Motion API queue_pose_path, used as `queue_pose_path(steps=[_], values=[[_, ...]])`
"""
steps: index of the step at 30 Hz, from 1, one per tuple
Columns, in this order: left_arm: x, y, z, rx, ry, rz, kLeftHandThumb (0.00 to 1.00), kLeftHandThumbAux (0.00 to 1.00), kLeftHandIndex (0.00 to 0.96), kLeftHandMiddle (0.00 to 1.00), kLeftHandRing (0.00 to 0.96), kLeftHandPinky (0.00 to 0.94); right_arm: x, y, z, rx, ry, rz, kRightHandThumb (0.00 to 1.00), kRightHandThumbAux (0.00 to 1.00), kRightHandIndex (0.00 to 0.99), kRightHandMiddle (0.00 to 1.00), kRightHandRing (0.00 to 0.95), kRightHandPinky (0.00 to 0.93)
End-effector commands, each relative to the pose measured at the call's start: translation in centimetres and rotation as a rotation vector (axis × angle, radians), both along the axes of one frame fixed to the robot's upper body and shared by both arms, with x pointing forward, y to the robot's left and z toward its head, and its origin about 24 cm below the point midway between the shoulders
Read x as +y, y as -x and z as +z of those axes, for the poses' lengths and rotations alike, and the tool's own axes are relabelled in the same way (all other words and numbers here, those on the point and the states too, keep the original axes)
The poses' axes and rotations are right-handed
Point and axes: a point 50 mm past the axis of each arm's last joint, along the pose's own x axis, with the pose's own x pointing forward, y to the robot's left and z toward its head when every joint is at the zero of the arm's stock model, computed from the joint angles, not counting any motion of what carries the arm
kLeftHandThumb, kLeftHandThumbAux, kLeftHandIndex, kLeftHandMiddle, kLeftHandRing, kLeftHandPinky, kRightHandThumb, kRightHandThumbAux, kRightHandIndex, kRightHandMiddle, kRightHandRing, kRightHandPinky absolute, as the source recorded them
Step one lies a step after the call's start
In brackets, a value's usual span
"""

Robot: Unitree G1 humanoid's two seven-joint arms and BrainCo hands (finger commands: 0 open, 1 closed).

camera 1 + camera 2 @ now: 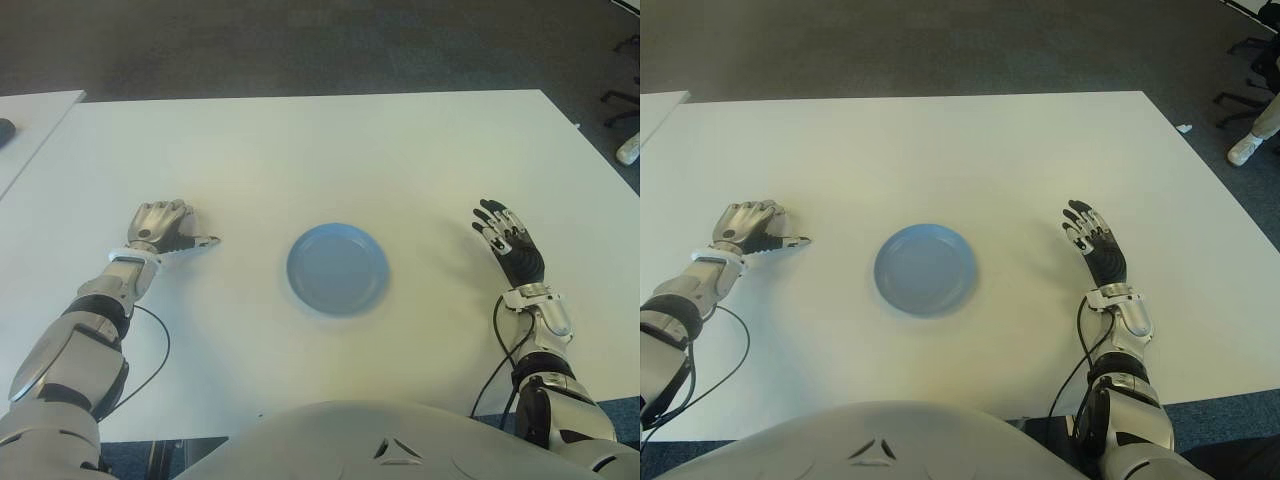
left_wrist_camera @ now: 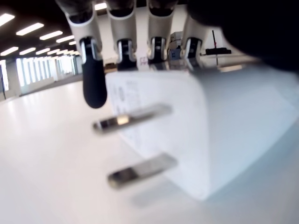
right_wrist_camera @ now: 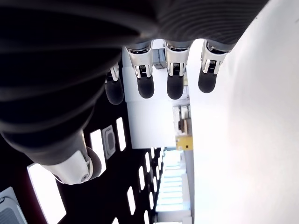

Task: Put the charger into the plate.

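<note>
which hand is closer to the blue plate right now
Left, narrowly. The left hand, curled over the white charger, shows beside the blue plate on its left. The right hand, fingers spread and empty, shows slightly farther off on the plate's right.

Bright, even overhead light — soft shadows; wrist views blurred close-up.

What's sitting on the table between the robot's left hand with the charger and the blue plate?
Nothing. In the left eye view, bare white table runs from the left hand, whose fingers are closing around the charger, to the plate.
</note>
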Motion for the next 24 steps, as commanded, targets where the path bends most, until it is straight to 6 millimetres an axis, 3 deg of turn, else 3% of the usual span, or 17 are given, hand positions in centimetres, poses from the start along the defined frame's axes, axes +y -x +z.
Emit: queue_pose_path(steps=[1, 7, 24], values=[[-0.52, 2.01, -2.38, 0.055, -0.118, -0.058, 0.804, 0.646, 0.424, 0.569, 0.611, 0.610, 0.52, 1.56, -2.43, 0.121, -0.073, -0.010, 0.248, 0.666, 0.121, 0.101, 0.080, 0.065], [-0.72, 2.10, -2.24, -0.031, -0.194, -0.083, 0.850, 0.654, 0.429, 0.557, 0.676, 0.667, 0.41, 1.38, -2.35, 0.123, -0.074, -0.011, 0.248, 0.666, 0.121, 0.101, 0.080, 0.065], [-1.35, 1.75, -1.74, -0.150, -0.156, -0.112, 0.850, 0.665, 0.410, 0.520, 0.722, 0.665, 0.21, 0.85, -2.21, 0.131, -0.077, -0.014, 0.248, 0.666, 0.121, 0.101, 0.080, 0.065]])
